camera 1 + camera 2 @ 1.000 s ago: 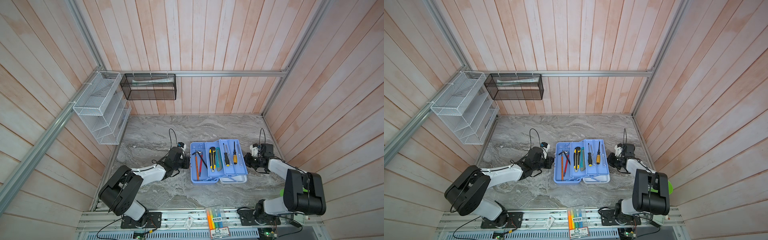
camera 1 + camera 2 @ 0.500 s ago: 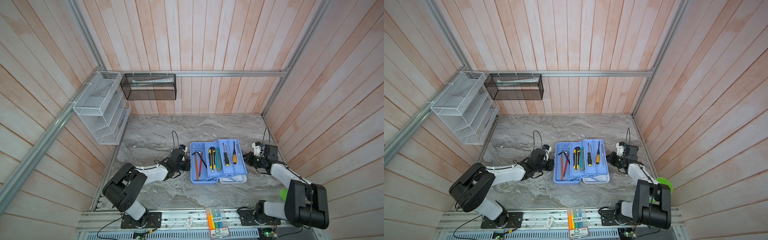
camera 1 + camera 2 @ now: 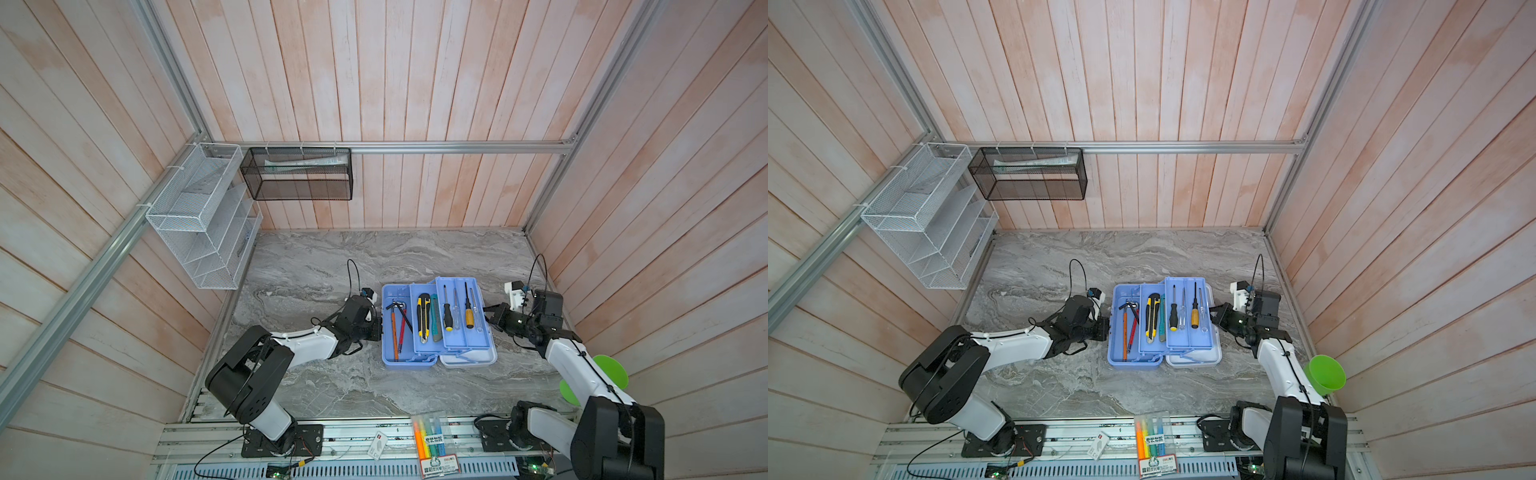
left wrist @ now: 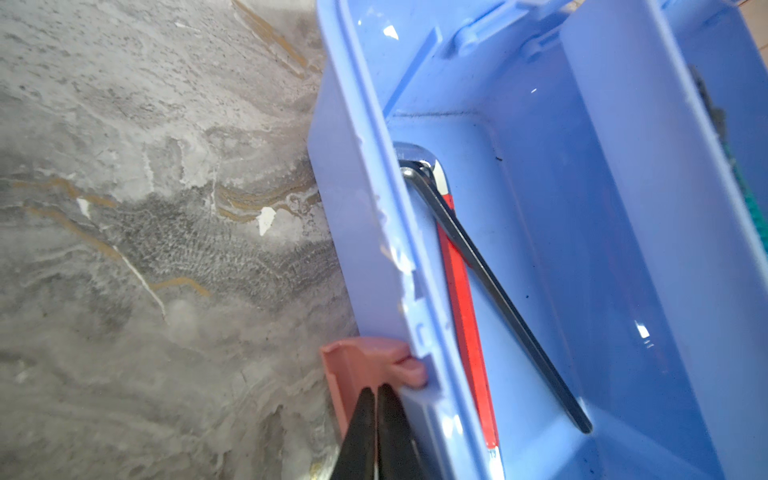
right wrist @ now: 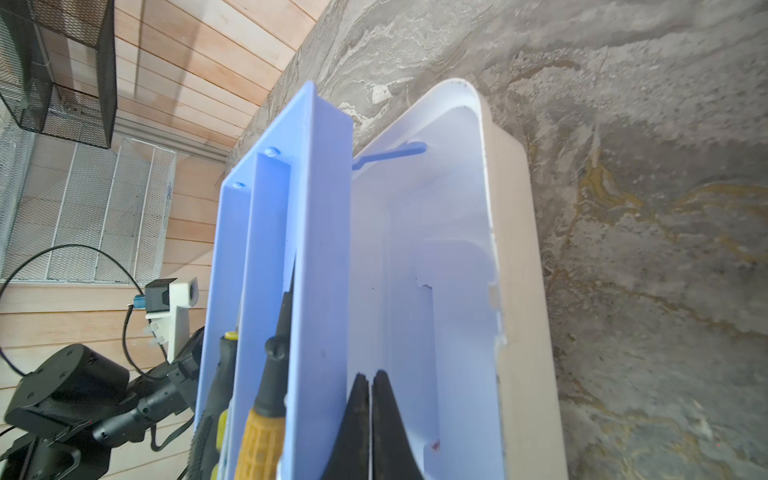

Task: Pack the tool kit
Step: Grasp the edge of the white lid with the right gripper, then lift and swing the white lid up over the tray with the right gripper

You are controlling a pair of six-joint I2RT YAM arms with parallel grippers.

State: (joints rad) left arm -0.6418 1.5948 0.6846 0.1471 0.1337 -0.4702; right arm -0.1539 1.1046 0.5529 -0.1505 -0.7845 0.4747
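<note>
— so where is the tool kit (image 3: 409, 362) sitting?
— middle of the marble table (image 3: 316, 257), wide open. the light blue base (image 3: 388, 291) is on the left arm's side. two inner trays step up out of it toward the right arm, and the white lid (image 3: 473, 360) lies hollow side up beneath the top tray (image 3: 461, 338)
— tools?
— down in the base there's an orange-handled tool (image 3: 393, 336), a red-handled one (image 4: 466, 311) and a dark metal bar (image 4: 498, 300) lying across it. the middle tray (image 3: 426, 348) has a yellow-black utility knife (image 3: 423, 318) just beside a teal tool (image 3: 435, 318). the top tray holds four screwdrivers side by side, among them a black-handled one (image 3: 447, 318) and a yellow-handled one (image 3: 469, 318)
— and the left gripper (image 4: 376, 399)?
— pinched together with nothing between the fingers, its tips right up at the pink latch (image 4: 357, 361) on the base's outer wall
— right gripper (image 5: 369, 386)?
— also closed and empty. its tips sit where the top tray's outer wall meets the lid's hollow, and i can't tell whether they touch either one
— anything else around?
— a clear pack of highlighters (image 3: 432, 436) on the front rail, well apart from the kit, and a green cup (image 3: 1325, 374) near the right arm
</note>
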